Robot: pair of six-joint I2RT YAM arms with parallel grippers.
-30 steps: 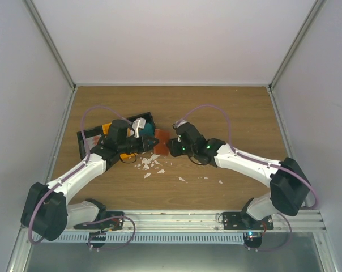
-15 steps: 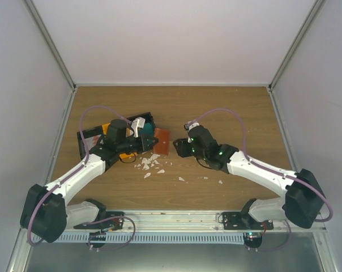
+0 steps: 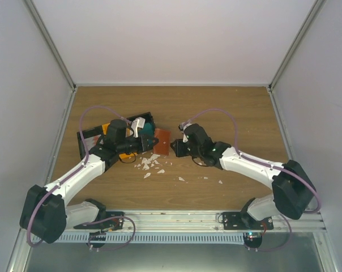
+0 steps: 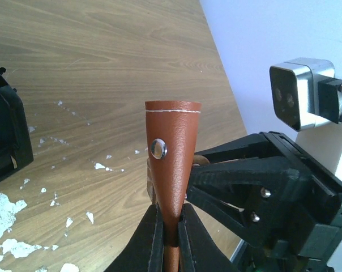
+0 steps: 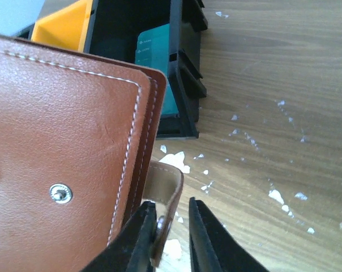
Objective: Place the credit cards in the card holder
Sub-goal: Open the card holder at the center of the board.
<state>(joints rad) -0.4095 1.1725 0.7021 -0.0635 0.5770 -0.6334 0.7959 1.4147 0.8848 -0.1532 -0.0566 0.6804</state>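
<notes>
As seen from above, the card holder (image 3: 161, 139) is being held over the table (image 3: 233, 113). Left wrist: it is being pinched by the left gripper (image 4: 170, 226). Right wrist: its tab (image 5: 170, 190) is being straddled by the slightly spread right gripper (image 5: 170, 218).

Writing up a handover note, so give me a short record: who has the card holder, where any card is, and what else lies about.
left fingers: shut on an edge of the card holder
right fingers: either side of the closing tab, gap on one side, not clamped
teal card: inside the black bin
white scraps: scattered on the table
</notes>
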